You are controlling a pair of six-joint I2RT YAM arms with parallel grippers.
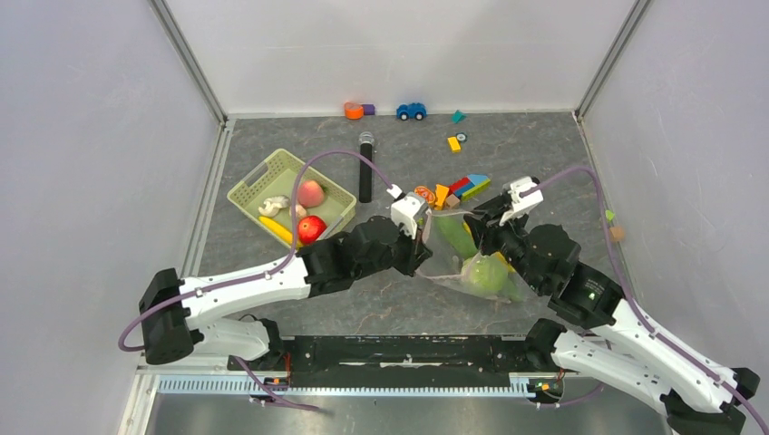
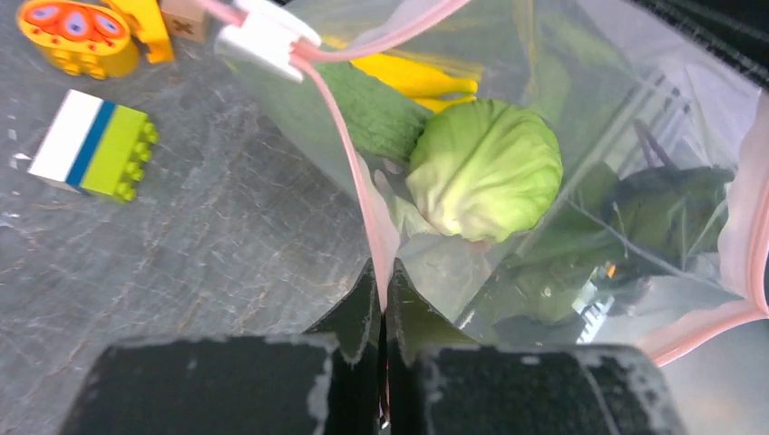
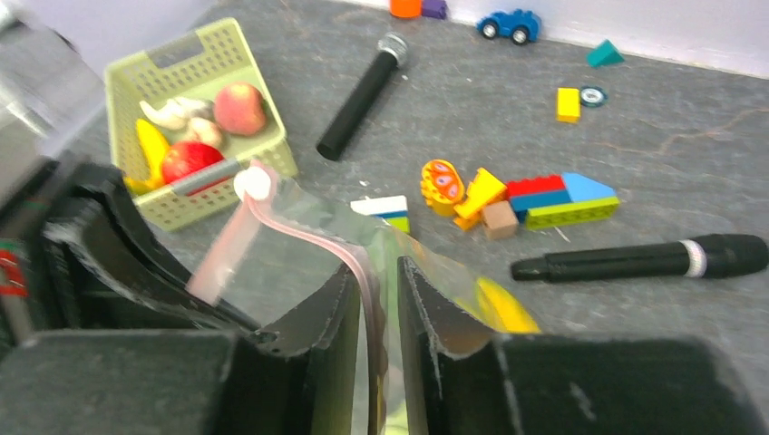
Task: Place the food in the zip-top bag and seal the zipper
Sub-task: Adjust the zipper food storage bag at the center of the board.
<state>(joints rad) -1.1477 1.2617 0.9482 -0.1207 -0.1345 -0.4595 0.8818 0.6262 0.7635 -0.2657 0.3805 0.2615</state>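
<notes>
The clear zip-top bag (image 1: 453,263) lies mid-table between both arms. Inside it I see a green cabbage (image 2: 485,169), a yellow banana (image 2: 413,77) and a green leafy vegetable (image 2: 372,113). My left gripper (image 2: 384,281) is shut on the pink zipper (image 2: 349,154), just below its white slider (image 2: 263,36). My right gripper (image 3: 376,281) stands a little open, and the zipper (image 3: 299,231) runs loose between its fingers. A red tomato (image 1: 311,227) and a pinkish fruit (image 1: 311,192) sit in the pale green basket (image 1: 254,186).
Two black microphones lie on the table, one (image 3: 363,95) by the basket and one (image 3: 635,260) to the right. Coloured blocks (image 3: 544,195) are scattered behind the bag. A blue toy car (image 1: 411,111) and small pieces sit at the back wall.
</notes>
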